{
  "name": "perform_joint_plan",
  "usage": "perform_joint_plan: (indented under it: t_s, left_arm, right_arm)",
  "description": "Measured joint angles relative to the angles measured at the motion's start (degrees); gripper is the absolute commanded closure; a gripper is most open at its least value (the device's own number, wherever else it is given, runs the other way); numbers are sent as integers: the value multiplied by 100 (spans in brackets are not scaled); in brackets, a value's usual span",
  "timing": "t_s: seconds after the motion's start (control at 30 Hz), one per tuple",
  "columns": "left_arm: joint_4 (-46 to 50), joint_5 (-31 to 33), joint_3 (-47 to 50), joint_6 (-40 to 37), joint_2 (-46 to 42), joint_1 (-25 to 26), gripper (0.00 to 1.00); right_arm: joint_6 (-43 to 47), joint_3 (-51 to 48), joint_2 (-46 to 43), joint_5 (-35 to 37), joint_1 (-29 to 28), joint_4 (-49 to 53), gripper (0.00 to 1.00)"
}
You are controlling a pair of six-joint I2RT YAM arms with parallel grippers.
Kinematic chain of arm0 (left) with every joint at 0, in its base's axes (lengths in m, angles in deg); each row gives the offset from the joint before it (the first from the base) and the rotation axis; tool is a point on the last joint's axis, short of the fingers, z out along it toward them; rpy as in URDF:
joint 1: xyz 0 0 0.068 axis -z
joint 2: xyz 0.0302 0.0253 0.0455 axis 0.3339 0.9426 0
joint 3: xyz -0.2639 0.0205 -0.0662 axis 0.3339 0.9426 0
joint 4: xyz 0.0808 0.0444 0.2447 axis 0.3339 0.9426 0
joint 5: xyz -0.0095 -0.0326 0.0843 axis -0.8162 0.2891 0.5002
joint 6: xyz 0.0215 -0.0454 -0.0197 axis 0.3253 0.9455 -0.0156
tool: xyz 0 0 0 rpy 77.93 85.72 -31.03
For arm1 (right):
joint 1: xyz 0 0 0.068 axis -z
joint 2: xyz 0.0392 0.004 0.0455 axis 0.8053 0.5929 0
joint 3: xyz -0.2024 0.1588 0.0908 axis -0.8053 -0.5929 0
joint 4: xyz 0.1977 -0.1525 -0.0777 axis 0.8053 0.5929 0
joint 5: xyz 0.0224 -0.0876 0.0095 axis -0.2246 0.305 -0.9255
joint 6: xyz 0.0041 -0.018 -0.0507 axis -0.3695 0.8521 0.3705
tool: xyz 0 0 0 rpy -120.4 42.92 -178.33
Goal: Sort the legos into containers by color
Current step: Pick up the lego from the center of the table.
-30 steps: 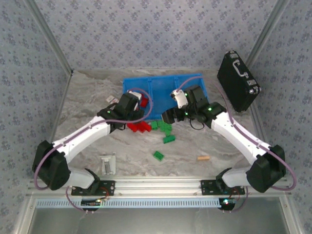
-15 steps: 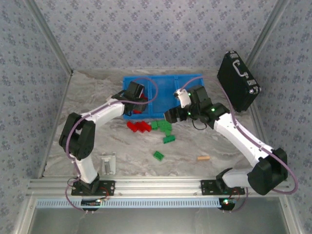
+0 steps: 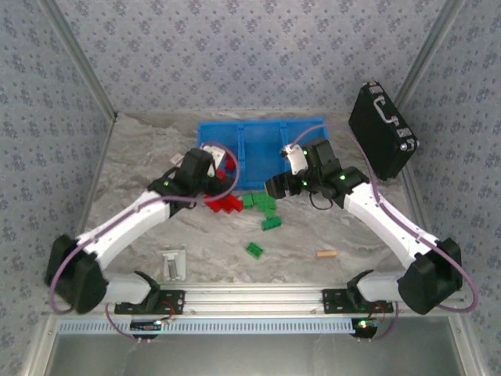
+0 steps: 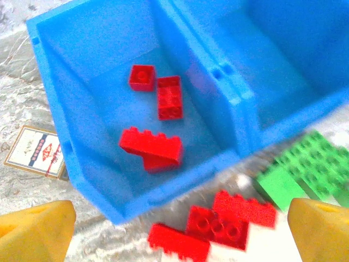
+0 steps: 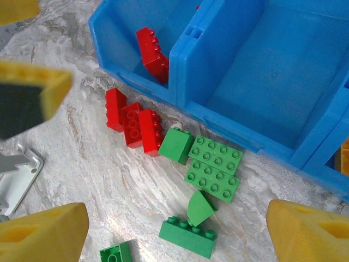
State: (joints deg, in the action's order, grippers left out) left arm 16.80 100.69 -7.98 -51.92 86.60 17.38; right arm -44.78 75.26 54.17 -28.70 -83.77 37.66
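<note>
Your left end effector [image 4: 175, 232] stands wide with nothing between its yellow fingers [image 4: 34, 232]; it hangs over the near wall of the leftmost of the containers [image 4: 54, 114], where a few red legos [image 4: 152, 146] lie on the bin floor; your right end effector [image 5: 175, 233] is likewise spread wide and holds nothing, poised above the green legos [image 5: 214, 166] on the table [image 5: 82, 158]. A red cluster [image 4: 229, 215] sits on the table just outside that bin wall, its bricks touching one another, with the nearest green one just beside; a lone green brick [image 3: 254, 250] lies well apart, nearer the arm bases.

Expect these pieces to be light, stiff and hard, not fragile; I judge the glossy sides slippery, so a skewed pinch could squirt a brick out sideways. Take hold across two flat, parallel side walls, low on the body, and not over the studs; on the long bricks, close across the short width near the middle so they hang level. The green wedge [image 5: 199, 207] has a sloped face; grip its flat flanks instead. Where bricks touch, one finger has no gap to enter; start from an outer brick of the cluster, or you will likely shove its neighbours along. Being so light, they need only a gentle squeeze, and can drop into a bin without harm.
</note>
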Motion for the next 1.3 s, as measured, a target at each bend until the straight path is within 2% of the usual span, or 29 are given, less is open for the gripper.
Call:
perform_joint_plan:
  t_s: [0.13, 0.5, 0.9, 1.13, 1.3]
  left_arm:
    - [-9, -96, 732, -63, -728, 50, 0]
    - [-208, 33, 1860, 114, -737, 63, 0]
    - [-798, 50, 1788, 310, 575, 50, 0]
    - [-933, 7, 1484, 479, 1220, -330, 0]
    - [-1113, -76, 1285, 474, 1521, -396, 1]
  right_arm:
    - [-26, 0, 2, 13, -74, -15, 13]
    - [-15, 551, 332, 260, -125, 68, 13]
    - [46, 785, 839, 256, -66, 68, 14]
    - [70, 785, 844, 210, 142, 63, 14]
    - [87, 782, 844, 175, 210, 63, 14]
